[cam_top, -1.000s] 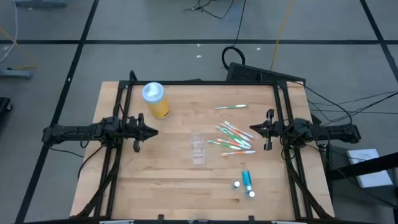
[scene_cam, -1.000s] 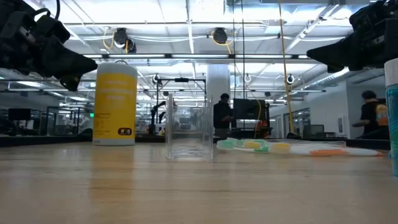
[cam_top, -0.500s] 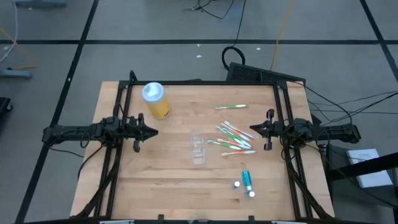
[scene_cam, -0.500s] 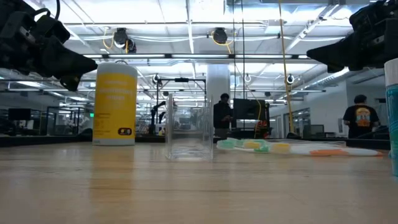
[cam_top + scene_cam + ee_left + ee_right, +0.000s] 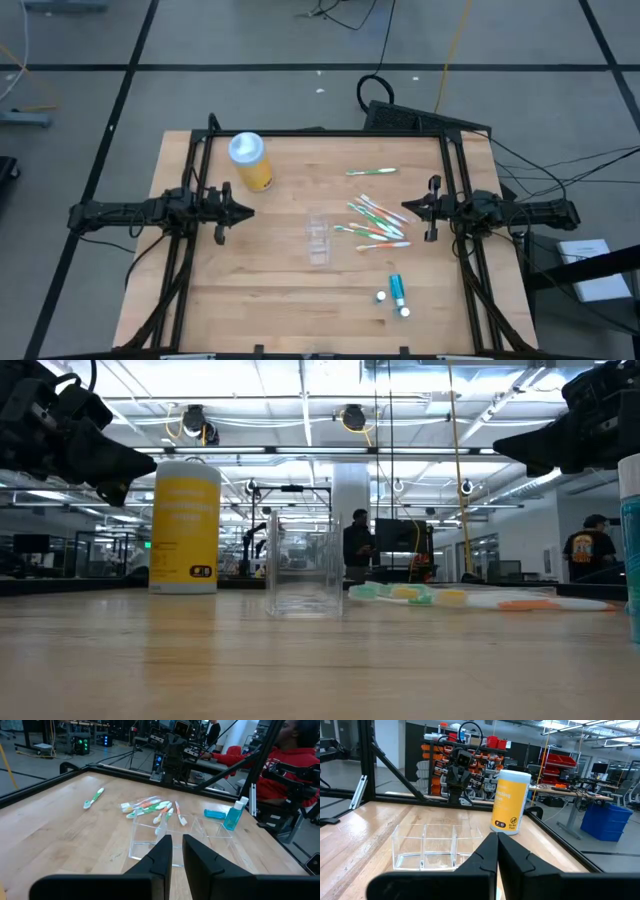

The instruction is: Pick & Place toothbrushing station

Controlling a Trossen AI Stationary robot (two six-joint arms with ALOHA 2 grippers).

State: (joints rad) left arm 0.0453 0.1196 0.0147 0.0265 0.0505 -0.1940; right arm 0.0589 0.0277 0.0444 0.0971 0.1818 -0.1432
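Note:
A clear plastic cup (image 5: 318,238) with compartments stands on its base at the table's middle. To its right several green, orange and white toothbrushes (image 5: 375,222) lie flat in a loose heap, and one toothbrush (image 5: 372,172) lies alone farther back. Small teal tubes with white caps (image 5: 397,290) are at the near right; one tube (image 5: 232,815) stands upright. My left gripper (image 5: 248,212) hangs level above the table's left side, shut and holding nothing. My right gripper (image 5: 408,208) hangs level above the right side, shut, just right of the heap.
A yellow bottle with a pale blue lid (image 5: 250,162) stands at the far left. Black frame rails (image 5: 196,180) run along the table's left and right sides. A person in red (image 5: 287,765) sits beyond the right edge. Bare wood lies along the near edge.
Both arms and all things on the table have kept still. Only a person far behind the table has moved about in the low view.

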